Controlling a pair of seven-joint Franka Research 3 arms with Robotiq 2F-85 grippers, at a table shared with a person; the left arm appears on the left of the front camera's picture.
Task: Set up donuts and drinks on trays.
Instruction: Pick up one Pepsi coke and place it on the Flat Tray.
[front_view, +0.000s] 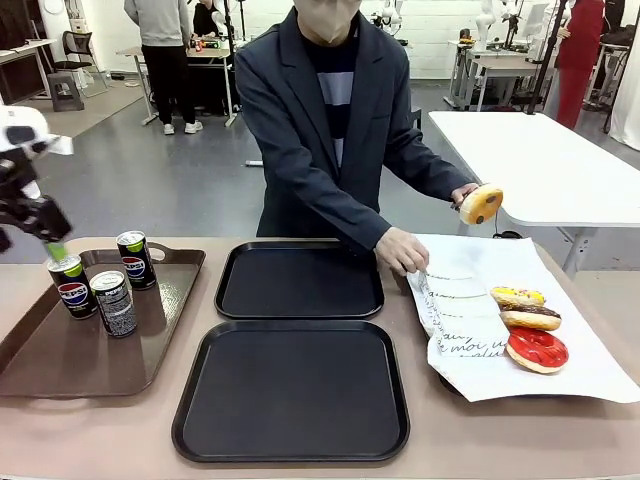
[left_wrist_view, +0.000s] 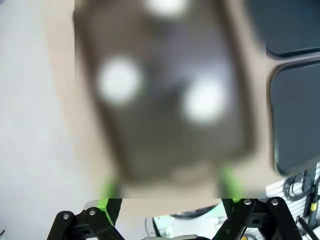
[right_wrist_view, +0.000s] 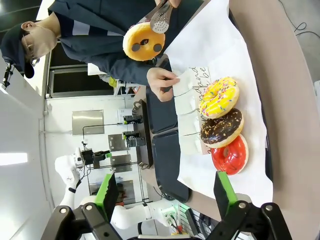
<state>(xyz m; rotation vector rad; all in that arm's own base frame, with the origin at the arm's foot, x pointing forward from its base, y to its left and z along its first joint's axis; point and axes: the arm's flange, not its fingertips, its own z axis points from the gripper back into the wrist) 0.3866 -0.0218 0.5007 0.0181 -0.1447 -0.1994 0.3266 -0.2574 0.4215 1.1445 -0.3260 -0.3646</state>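
- My left gripper (left_wrist_view: 167, 187) is spread wide with nothing in it, above the brown tray (front_view: 40, 370) at the desk's left edge.
- Three drinks stand upright on that tray: a Pepsi can (front_view: 72, 285) just under one green pad, a second Pepsi can (front_view: 136, 258) at the tray's far side, and a dark grey can (front_view: 113, 302) between them and nearer me.
- My right gripper (right_wrist_view: 165, 190) is also wide apart and empty, with the white paper sheet (right_wrist_view: 220, 45) ahead of it.
- On that sheet, by the desk's right edge, the yellow donut (front_view: 517, 296), chocolate donut (front_view: 530, 317) and red donut (front_view: 537, 349) lie touching in a row.
- The person's tongs (right_wrist_view: 161, 17) hold a golden donut (front_view: 481, 203) above the sheet's far edge. The person's other hand (front_view: 402, 250) pinches a paper sleeve (right_wrist_view: 186, 85).
- The far black tray (front_view: 300, 280) and the near black tray (front_view: 290, 390) lie just beside each other mid-desk.
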